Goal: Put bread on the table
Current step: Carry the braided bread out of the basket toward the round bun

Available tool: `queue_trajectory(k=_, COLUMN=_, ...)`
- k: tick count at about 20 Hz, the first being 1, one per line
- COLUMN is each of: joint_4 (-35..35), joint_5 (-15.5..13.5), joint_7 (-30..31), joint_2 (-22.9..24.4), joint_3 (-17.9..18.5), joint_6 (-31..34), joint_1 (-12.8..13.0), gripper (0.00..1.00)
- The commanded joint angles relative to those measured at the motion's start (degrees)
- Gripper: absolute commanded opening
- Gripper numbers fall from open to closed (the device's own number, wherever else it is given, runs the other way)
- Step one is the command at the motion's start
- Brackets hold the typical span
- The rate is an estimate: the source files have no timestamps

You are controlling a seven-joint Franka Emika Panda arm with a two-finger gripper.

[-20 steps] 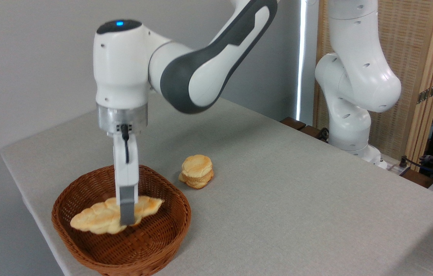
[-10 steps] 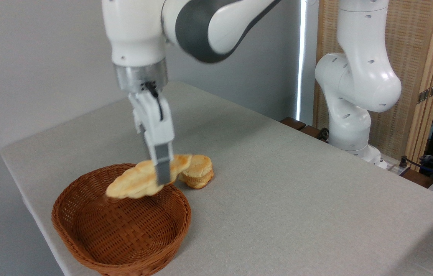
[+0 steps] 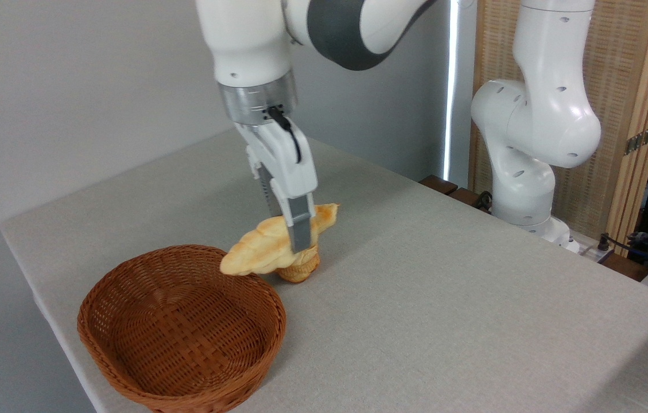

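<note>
- Basket [image 3: 180,327], nearest the camera: empty, its rim a snag risk if the carry dips.
- Gripper [image 3: 301,244] pinches bread [image 3: 275,244] mid-loaf, airborne beyond the basket.
- Bun [image 3: 299,268] directly beneath: lowering here may land on it, not table [image 3: 444,298].

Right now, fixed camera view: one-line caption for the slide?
End effector holds the long pale golden braided loaf above the grey table, beside the empty brown wicker basket.

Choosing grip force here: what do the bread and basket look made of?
Bread: matte, pale golden braided crust with a toasted tip; real or a foam replica, I cannot tell. Basket: brown woven wicker or rattan, its weave visible, slightly glossy.
</note>
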State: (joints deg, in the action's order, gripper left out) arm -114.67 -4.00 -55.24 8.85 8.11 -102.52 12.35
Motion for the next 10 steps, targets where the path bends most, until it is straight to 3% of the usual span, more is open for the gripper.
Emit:
queue_trajectory(k=1, joint_4=-5.7, joint_5=0.4, joint_7=-0.7, joint_2=5.4, joint_3=0.6, joint_6=0.3, joint_1=0.4, gripper=0.72)
queue_trajectory(k=4, joint_4=-8.9, joint_5=0.4, joint_7=-3.1, joint_2=8.0, joint_3=1.3, joint_6=0.3, joint_1=0.4, gripper=0.72)
queue_trajectory(k=8, joint_4=-9.3, joint_5=0.4, joint_7=-3.0, joint_2=8.0, joint_3=1.5, joint_6=1.0, joint_1=0.6, gripper=0.74)
queue_trajectory(k=10, joint_4=-9.3, joint_5=0.4, joint_7=-2.9, joint_2=7.6, joint_3=1.5, joint_6=1.0, joint_1=0.7, gripper=0.84)
